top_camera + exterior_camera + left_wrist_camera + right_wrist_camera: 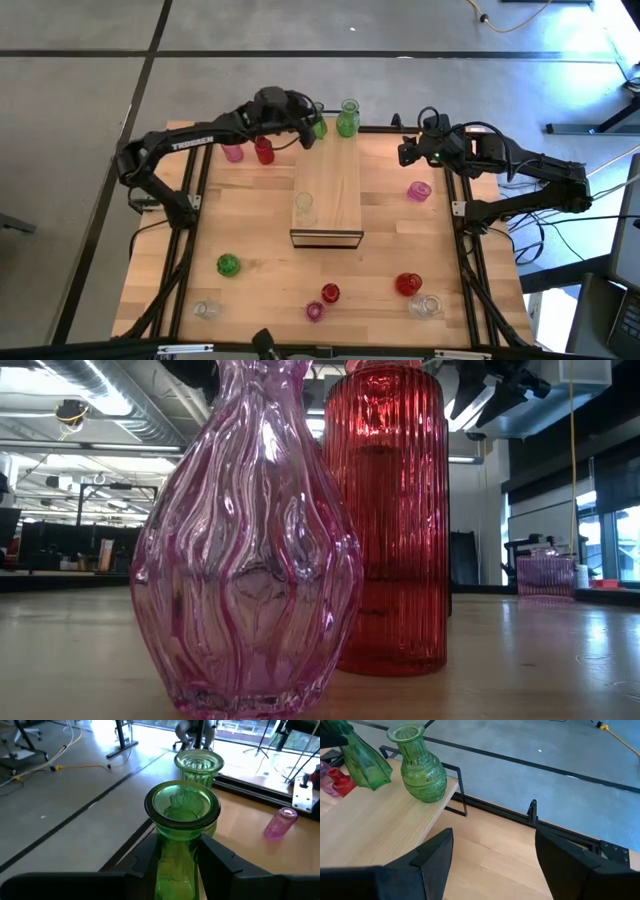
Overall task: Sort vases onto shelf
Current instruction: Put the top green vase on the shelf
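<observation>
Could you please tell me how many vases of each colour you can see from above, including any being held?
Green vases: 3 (one held in the left hand)
Pink vases: 3
Red vases: 3
Clear vases: 3
Total: 12

There are 12 vases in all. 3 green vases [318, 126] [347, 118] [228, 265]. 3 pink vases [232, 152] [419, 191] [315, 311]. 3 red vases [264, 150] [330, 293] [407, 284]. 3 clear vases [304, 208] [207, 310] [427, 306]. There is 1 shelf [335, 185]. There is 1 big table [260, 215]. There are 2 dark arms [190, 142] [540, 165].
</observation>
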